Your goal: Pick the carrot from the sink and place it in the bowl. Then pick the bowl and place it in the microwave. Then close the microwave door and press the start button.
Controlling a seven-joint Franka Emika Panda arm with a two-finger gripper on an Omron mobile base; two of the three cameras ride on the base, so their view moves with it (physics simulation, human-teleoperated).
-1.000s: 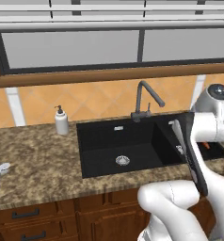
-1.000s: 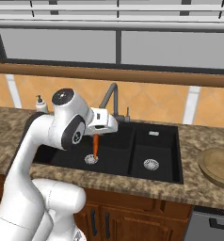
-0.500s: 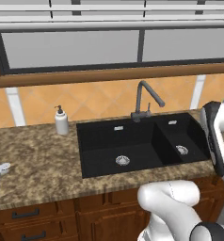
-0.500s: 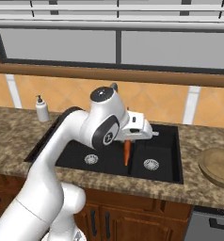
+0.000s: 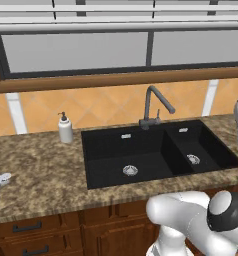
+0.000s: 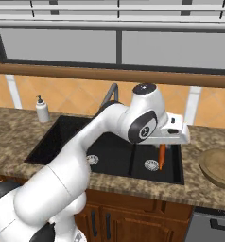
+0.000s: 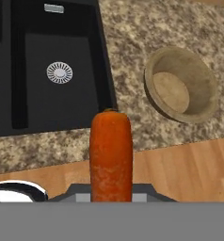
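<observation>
Fingers [image 6: 161, 147] down, gripping carrot [image 6: 161, 157]

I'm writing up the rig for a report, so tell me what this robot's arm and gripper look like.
The arm is glossy white with thick, rounded, tube-like links. Its joints have dark grey to black round caps, one with a small pale mark at its centre. The gripper hangs under a boxy white hand with a small dark slot on its side. No loose cables show.

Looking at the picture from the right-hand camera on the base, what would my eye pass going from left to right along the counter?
White soap dispenser bottle → black double-basin sink → thin orange carrot hanging from the pincer → round tan wooden bowl.
</observation>
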